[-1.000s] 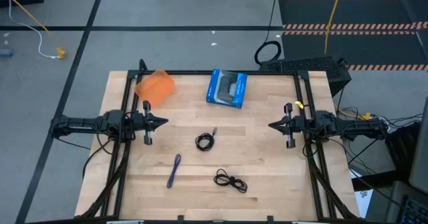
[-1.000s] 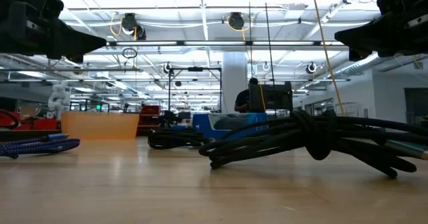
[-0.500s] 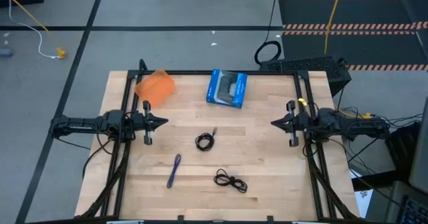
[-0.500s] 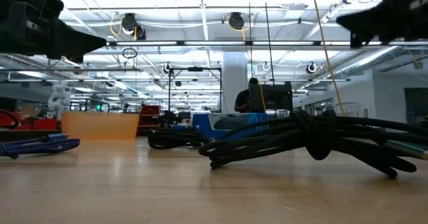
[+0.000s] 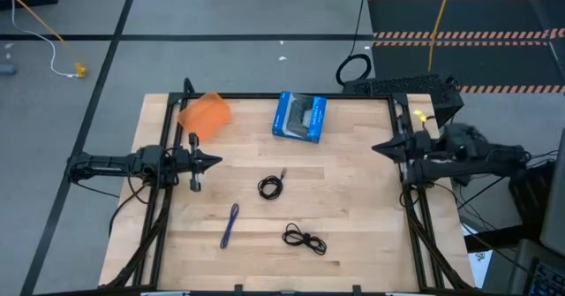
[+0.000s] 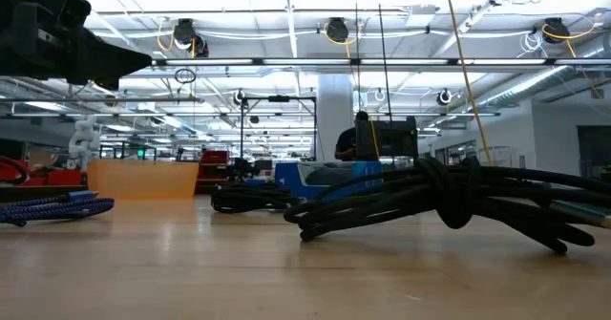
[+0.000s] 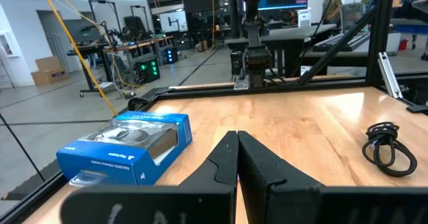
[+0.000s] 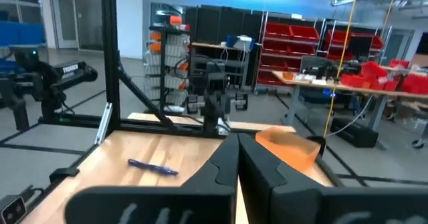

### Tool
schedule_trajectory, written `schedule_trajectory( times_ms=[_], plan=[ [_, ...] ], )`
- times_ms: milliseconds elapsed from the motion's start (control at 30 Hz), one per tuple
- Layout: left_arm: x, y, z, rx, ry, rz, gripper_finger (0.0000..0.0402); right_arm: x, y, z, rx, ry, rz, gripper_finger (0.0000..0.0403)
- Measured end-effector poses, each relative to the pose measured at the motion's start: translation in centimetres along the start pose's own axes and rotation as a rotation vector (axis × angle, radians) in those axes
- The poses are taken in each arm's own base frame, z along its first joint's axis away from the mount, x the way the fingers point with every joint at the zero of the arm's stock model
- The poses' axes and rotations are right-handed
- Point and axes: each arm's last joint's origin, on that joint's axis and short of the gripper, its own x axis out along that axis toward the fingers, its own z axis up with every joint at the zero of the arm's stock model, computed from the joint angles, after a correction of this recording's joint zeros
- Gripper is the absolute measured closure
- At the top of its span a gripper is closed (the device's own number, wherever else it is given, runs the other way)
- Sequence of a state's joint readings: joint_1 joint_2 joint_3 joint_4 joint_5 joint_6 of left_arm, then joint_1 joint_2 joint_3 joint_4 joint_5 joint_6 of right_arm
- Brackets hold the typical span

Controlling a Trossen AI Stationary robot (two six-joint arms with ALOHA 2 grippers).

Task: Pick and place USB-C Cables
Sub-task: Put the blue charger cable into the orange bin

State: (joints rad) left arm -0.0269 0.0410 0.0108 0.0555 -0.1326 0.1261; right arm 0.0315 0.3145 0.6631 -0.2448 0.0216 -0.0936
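The big wooden table (image 5: 344,199) lies between the two arms. The left gripper (image 5: 214,163) hangs over the table's left side with its fingers pressed tight together, and it holds nothing. The right gripper (image 5: 378,148) is up over the table's right edge, and its fingers are pressed tight together too, with nothing in them. The blue box (image 5: 299,117) sits at the back of the table, past the left gripper and off to its side. The orange bin (image 5: 204,113) is close by the left gripper, at the back corner. The three cables all lie flat on the wood, in the space between the two grippers and nearer the front. One black coiled cable (image 5: 270,186) is a little way in front of the left gripper's tips. The other black cable (image 5: 305,239) is close to the front edge. The blue-purple cable (image 5: 229,224) is the nearest one to the left gripper, off to its side.
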Motion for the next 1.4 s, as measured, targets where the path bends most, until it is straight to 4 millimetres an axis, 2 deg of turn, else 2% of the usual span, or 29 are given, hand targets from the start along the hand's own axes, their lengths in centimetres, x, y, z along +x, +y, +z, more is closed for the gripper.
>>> schedule_trajectory(
  times_ms=[333,767,1100,1400],
  plan=[
    [0.0,0.0,0.0,0.0,0.0,0.001,0.0396,0.5,-0.7,7.0,-0.067,0.028,0.001,0.0403],
    [0.0,0.0,0.0,0.0,0.0,0.001,0.0396,1.4,-1.3,13.7,-0.102,0.013,-0.002,0.0403],
    [0.0,0.0,0.0,0.0,0.0,0.0,0.0396,1.8,-1.5,16.8,-0.091,-0.007,-0.005,0.0403],
    [0.0,0.0,0.0,0.0,0.0,0.0,0.0396,2.0,-1.7,17.0,-0.048,0.007,-0.07,0.0403]
  ],
)
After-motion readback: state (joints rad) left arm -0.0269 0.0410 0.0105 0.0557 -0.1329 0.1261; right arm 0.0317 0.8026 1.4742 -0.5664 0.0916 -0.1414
